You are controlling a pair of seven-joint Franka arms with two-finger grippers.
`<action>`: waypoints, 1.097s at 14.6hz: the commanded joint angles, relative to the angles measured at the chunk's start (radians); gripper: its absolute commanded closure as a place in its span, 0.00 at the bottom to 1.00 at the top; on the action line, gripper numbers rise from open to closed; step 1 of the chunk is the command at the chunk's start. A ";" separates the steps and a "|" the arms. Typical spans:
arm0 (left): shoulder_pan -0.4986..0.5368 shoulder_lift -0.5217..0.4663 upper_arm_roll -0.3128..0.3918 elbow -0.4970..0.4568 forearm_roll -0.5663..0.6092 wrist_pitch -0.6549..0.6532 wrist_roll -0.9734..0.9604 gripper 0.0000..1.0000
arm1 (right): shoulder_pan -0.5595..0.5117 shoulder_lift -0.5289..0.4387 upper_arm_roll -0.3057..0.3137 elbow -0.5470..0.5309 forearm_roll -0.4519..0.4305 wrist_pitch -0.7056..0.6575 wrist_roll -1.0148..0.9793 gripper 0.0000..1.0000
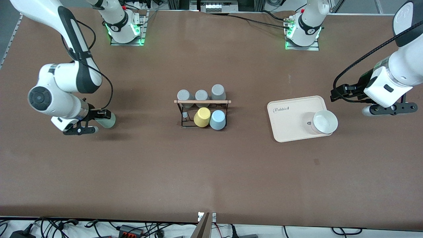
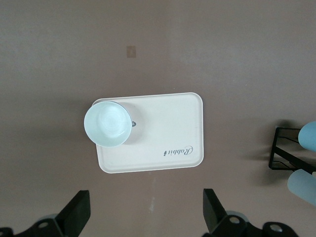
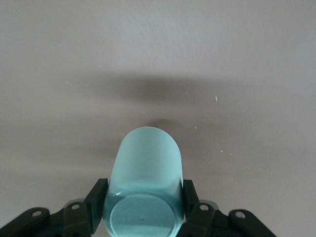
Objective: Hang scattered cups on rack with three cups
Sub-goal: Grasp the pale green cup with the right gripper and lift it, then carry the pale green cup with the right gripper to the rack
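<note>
Brown matte tabletop (image 1: 211, 172) fills the front view, with cables and a power strip along the edge nearest the camera and both arm bases on lit mounts along the top.

At the right arm's end of the table, the right gripper (image 1: 99, 120) is well above the surface with its fingers pressed against the sides of the mint green cup (image 1: 108, 119). The right wrist view shows the cup (image 3: 145, 177) held upside down in the air, base toward the camera, a black finger (image 3: 94, 205) against each flank. I judge this as the grasp step just completed, with the cup already lifted.

At mid-table stands the rack (image 1: 202, 112), its wooden rod (image 1: 202, 101) across the top. Three grey cups (image 1: 201, 95) sit along its row farther from the camera; the yellow cup (image 1: 202, 117) and the light blue cup (image 1: 217, 119) sit in the nearer row, side by side. One bare peg (image 1: 185, 115) shows beside the yellow cup.

The next move probably calls for carrying the mint cup over the rack, keeping it mouth-down and lowering it onto that peg without knocking the yellow cup.

Toward the left arm's end lies a cream tray (image 1: 290, 114) holding a white bowl (image 1: 325, 121). The left gripper (image 1: 390, 109) waits past the tray, fingers spread wide (image 2: 76, 212), holding nothing.
</note>
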 commanded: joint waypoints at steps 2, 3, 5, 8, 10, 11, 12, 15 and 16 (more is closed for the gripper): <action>0.000 -0.018 -0.004 0.002 -0.014 -0.011 0.009 0.00 | 0.098 0.029 0.016 0.224 0.054 -0.138 0.018 0.73; 0.000 -0.018 -0.004 0.003 -0.010 -0.010 0.010 0.00 | 0.129 0.038 0.016 0.247 0.054 -0.135 0.040 0.73; 0.002 -0.018 -0.003 0.003 -0.016 -0.011 0.012 0.00 | 0.204 0.067 0.016 0.316 0.053 -0.138 0.132 0.73; -0.001 -0.017 -0.003 0.002 -0.007 -0.010 0.012 0.00 | 0.310 0.094 0.016 0.378 0.047 -0.139 0.312 0.73; -0.003 -0.017 -0.004 0.002 -0.008 -0.002 0.012 0.00 | 0.368 0.112 0.016 0.402 0.044 -0.138 0.430 0.73; -0.003 -0.017 -0.004 0.002 -0.008 -0.002 0.012 0.00 | 0.384 0.126 0.016 0.418 0.044 -0.138 0.467 0.73; -0.003 -0.017 -0.004 0.002 -0.008 -0.002 0.012 0.00 | 0.397 0.134 0.016 0.425 0.044 -0.138 0.497 0.73; -0.003 -0.017 -0.004 0.002 -0.008 -0.001 0.015 0.00 | 0.451 0.153 0.016 0.435 0.044 -0.126 0.605 0.73; -0.003 -0.017 -0.004 0.002 -0.008 -0.001 0.015 0.00 | 0.465 0.170 0.016 0.451 0.042 -0.128 0.634 0.73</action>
